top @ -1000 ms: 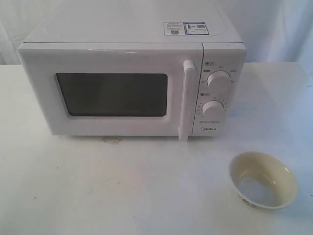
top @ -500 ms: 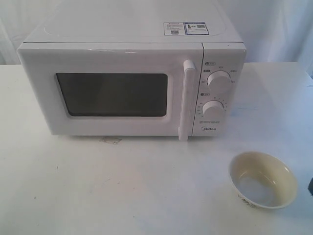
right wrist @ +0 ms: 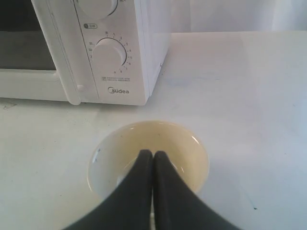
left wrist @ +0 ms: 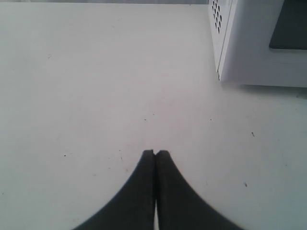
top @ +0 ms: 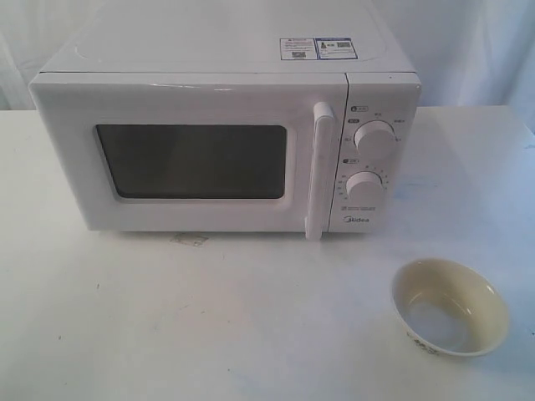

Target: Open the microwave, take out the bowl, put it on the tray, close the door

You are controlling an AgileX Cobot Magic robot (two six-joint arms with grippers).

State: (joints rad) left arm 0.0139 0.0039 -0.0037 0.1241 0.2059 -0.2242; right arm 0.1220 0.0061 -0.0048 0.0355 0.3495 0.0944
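Note:
The white microwave stands at the back of the table with its door closed and the bar handle upright. The cream bowl sits empty on the table in front of the oven's right end. Neither arm shows in the exterior view. In the right wrist view my right gripper is shut and empty, held up short of the bowl, with the lower knob beyond. My left gripper is shut and empty over bare table, near the microwave's left corner. No tray is in view.
The white table spreads in front of the oven. A small pale sticker lies on it under the door's edge. White cloth hangs behind the table.
A dark sliver at the right edge of the exterior view half a second ago is gone. Microwave and bowl have not moved.

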